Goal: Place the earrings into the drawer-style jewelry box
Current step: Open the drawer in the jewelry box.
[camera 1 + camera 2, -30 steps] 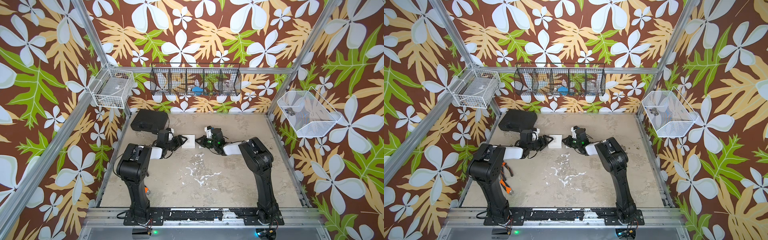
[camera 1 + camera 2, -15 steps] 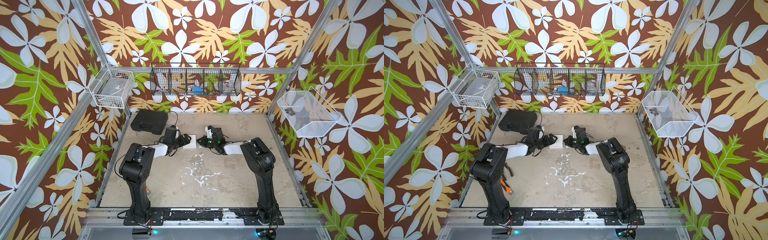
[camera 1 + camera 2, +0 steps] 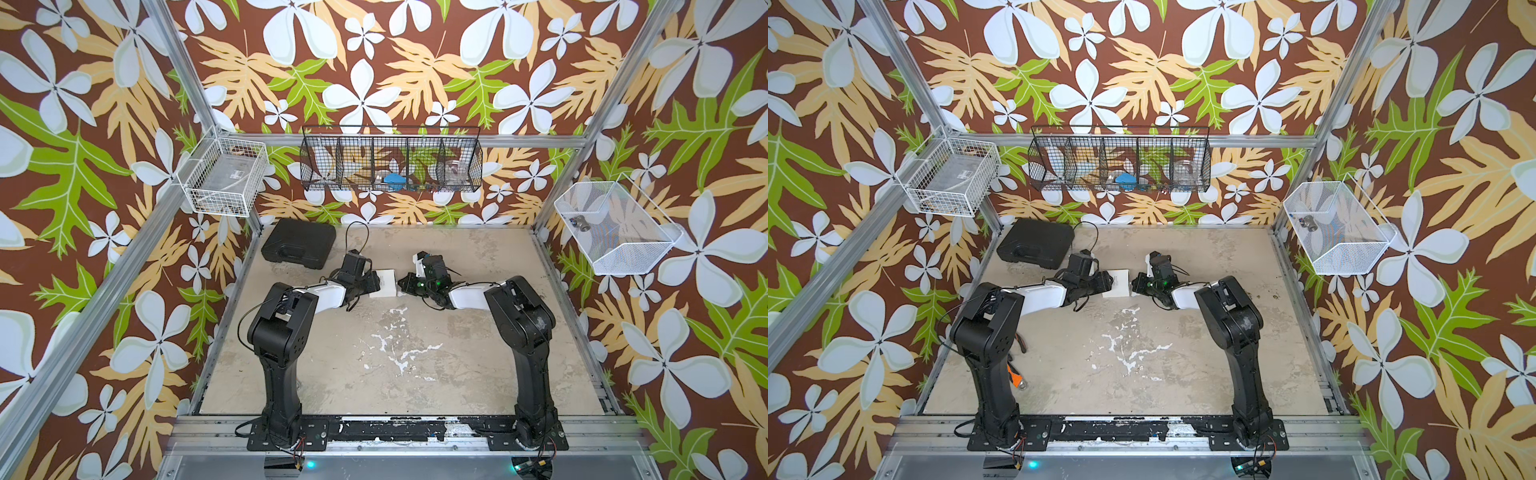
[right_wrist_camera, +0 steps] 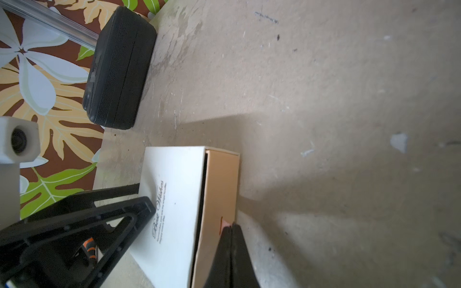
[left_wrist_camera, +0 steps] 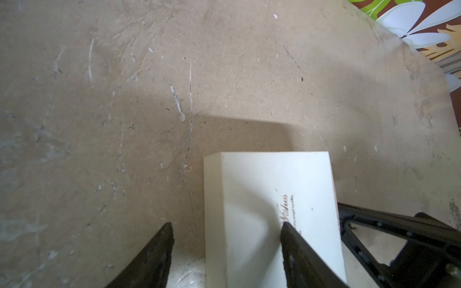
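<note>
Overlapping the jewelry box (image 5: 249,187), the spread left pincer (image 5: 227,223) half-hides its print (image 5: 284,207).

Gold script reading "Best Wishes" runs across the white lid of the drawer-style jewelry box (image 4: 174,179); the smaller print beneath is too blurred to read.

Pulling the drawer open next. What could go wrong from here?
1. The right gripper pinches only the small pull tab on the tray; it may slip off or tear.
2. The left gripper is open, one finger over the jewelry box, so the whole box may slide along.
3. No earrings show in any view.
</note>
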`<state>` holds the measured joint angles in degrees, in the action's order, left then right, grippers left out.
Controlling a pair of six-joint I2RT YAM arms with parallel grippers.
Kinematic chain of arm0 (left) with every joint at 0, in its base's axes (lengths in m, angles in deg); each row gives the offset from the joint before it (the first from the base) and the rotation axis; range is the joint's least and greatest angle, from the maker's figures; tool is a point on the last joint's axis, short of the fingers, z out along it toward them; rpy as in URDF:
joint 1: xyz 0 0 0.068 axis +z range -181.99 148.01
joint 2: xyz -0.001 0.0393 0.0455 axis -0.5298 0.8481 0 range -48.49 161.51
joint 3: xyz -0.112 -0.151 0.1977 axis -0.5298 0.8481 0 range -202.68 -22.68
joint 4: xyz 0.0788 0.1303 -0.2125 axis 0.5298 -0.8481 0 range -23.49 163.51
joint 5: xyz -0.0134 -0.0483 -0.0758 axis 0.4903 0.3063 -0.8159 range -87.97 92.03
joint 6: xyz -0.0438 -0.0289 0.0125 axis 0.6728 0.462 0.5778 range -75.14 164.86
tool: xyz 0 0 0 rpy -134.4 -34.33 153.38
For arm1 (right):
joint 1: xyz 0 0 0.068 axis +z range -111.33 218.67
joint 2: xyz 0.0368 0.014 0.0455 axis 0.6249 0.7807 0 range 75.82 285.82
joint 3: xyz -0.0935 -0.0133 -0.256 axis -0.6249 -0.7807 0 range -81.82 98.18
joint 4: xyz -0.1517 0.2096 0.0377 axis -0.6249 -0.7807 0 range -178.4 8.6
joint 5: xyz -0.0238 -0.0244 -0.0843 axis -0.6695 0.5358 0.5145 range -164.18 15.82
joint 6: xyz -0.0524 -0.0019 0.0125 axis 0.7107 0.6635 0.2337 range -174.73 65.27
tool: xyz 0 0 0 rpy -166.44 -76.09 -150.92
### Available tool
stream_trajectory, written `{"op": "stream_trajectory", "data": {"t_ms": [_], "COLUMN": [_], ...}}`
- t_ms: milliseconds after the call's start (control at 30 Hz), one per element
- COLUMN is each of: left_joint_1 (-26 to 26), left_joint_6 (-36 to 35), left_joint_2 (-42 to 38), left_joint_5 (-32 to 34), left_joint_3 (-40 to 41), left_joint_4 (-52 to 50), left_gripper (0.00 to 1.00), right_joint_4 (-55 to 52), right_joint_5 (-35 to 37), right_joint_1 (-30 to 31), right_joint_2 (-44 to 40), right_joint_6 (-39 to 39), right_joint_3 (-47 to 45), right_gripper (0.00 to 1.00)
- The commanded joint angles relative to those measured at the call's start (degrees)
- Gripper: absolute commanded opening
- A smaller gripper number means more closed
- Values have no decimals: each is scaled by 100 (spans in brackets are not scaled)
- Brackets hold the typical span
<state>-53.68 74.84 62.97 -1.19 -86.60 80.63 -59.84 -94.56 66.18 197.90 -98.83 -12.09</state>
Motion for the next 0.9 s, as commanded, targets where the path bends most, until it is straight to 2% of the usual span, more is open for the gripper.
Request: {"op": "stream_trajectory", "data": {"t_ms": [0,167,867], "left_joint_1": [3,-1,-2], "left_joint_6": [-107,-97,-166], "left_joint_2": [34,25,-2], "left_joint_5": [188,178,10], "left_joint_3": [-4,-4,23], "left_joint_4": [-316,-325,-290], "left_gripper": [69,71,71], "right_joint_4": [-154,-228,-168], "right_joint_5": [322,491,773], "right_joint_1": [9,0,-266], "right_joint_2": [-120,-249,-588], "right_joint_6": [199,340,593], "right_joint_3": [-38,-95,-604], "right_gripper": [0,0,0]}}
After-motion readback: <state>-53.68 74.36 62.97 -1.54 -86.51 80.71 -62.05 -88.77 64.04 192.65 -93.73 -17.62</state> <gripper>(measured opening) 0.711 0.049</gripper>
